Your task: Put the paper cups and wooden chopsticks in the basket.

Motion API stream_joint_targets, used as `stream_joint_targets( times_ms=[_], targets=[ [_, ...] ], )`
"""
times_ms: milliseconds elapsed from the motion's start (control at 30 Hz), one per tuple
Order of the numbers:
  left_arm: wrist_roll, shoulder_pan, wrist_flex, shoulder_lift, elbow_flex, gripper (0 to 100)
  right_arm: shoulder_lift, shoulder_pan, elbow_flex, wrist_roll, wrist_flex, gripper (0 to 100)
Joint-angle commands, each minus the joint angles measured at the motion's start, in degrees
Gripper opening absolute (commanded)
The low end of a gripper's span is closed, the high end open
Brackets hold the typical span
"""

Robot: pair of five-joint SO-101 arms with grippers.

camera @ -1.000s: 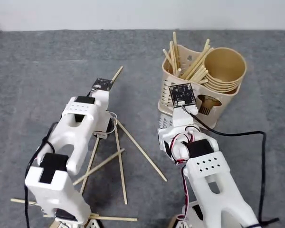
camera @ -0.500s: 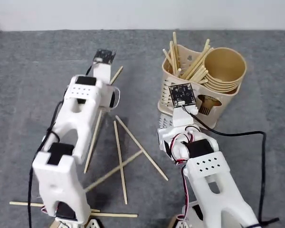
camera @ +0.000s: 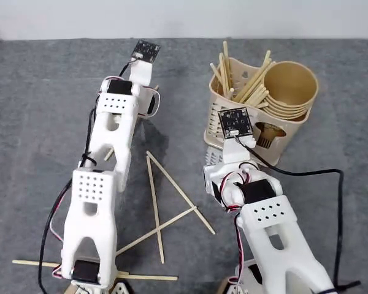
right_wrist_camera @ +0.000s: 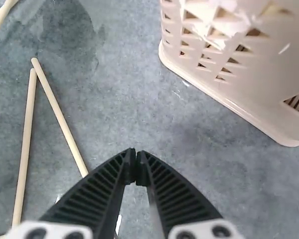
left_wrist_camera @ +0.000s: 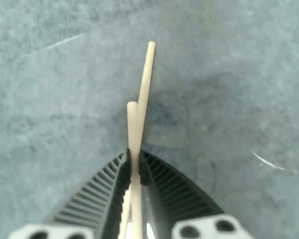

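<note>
Several pale wooden chopsticks (camera: 154, 202) lay loose beside the right gripper's (right_wrist_camera: 135, 167) shut, empty jaws. The left gripper's (left_wrist_camera: 134, 164) jaws pinched one chopstick. Stacked tan paper cups (camera: 291, 86) already sat in the beige slotted basket (camera: 216, 131) ahead.

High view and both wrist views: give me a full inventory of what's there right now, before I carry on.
basket: one, beige, far right of the mat
paper cups: nested stack, number unclear, tan, basket's right compartment
basket chopsticks: a bundle, pale wood, upright in the basket's left compartment
loose chopsticks: at least six, pale wood, three crossed between the arms, two by the left arm's base, one under the left gripper
held chopstick: one, pale wood, in the left gripper
mat: one, grey, under everything
cables: two, black, one beside each arm
left arm: white, stretched out
right arm: white, near the basket
left gripper: black, shut on the held chopstick
right gripper: black, shut, empty, above the mat beside the basket
</note>
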Motion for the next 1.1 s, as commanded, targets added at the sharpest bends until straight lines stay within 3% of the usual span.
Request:
stream_joint_targets(
  times_ms=[0, 100, 267, 700, 867, 1067],
  targets=[
    [-0.6, -0.9, 7.4, 3.2, -15.8, 13, -1.0, 0.3, -0.4, -0.5, -0.7, 0.9],
    [-0.6, -1.7, 16.0, 6.8, -25.5, 24, -0.9, 0.3, -0.4, -0.5, -0.7, 0.9],
    [-5.1, -2.5, 25.0, 11.2, -35.9, 25, -0.9, 0.3, -0.4, -0.5, -0.8, 0.9],
    [-11.3, -5.2, 25.8, 20.0, -36.4, 25, -0.9, 0.2, -0.4, -0.5, -0.6, 0.9],
    [-12.0, -4.7, 25.8, 21.5, -36.1, 16, -0.9, 0.2, -0.4, -0.5, -0.6, 0.9],
    [-18.3, -2.8, 25.7, 21.9, -33.4, 4, -1.0, 0.2, -0.4, -0.5, -0.5, 0.9]
  ],
)
